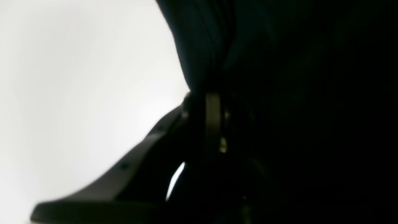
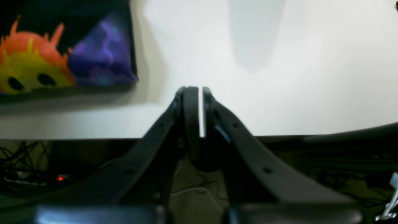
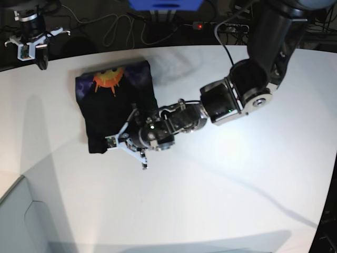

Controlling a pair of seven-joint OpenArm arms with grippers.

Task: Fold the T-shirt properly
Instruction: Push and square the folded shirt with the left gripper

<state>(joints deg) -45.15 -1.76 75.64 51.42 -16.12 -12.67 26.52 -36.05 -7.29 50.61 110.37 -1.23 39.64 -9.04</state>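
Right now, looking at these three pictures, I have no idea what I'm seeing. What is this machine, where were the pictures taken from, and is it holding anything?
This is a robot with two arms working over a white table. The base view looks down from above. The other two pictures come from small cameras on the wrists, looking along each hand.

On the table lies a black T-shirt, already folded into a rough rectangle, its orange sun print facing up.

The left hand reaches in from the right of the overhead picture and sits at the shirt's near edge. Its own camera shows the fingers pinched on dark cloth.

The right hand is shut and holds nothing. It hangs at the table's far corner, away from the shirt.
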